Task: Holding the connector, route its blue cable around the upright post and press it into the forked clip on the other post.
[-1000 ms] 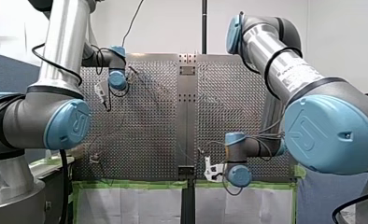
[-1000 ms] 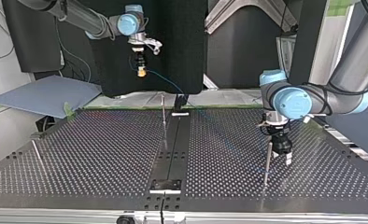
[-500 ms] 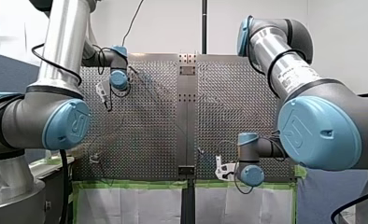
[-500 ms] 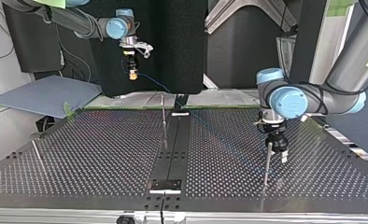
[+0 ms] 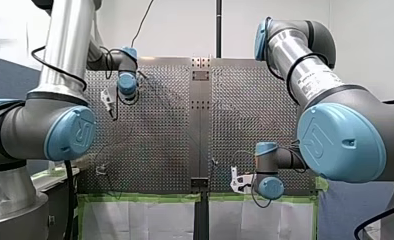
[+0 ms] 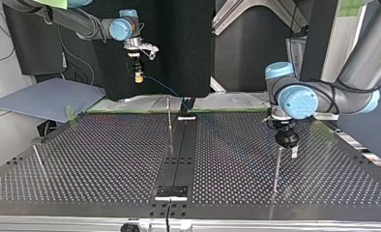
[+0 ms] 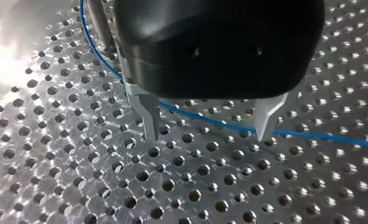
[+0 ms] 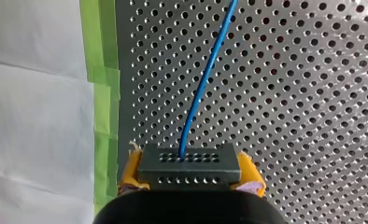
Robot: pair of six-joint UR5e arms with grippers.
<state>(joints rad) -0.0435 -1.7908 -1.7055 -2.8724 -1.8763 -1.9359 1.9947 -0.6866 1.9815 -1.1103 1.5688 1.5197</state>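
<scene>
Front view: my right end effector [image 5: 235, 183] hangs by the counter [image 5: 155, 135]'s green tape [image 5: 140, 197] edge, and my left end effector [image 5: 108, 98] is over the far side, with bare counter between them. Top view: the right one is high above the counter, the blue cable [image 6: 165, 88] slanting down past the middle post [image 6: 169, 121]. The left is just beside the side post [image 6: 277, 164]. Left wrist view: metal fingers [image 7: 149, 116] stand wide, the cable crossing under them. Right wrist view: yellow pads [image 8: 131, 170] clamp the connector [image 8: 189, 164] near the taped edge.

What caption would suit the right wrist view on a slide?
The right claw, yellow-padded, grips a dark connector, its blue cable trailing away over the perforated table.
</scene>
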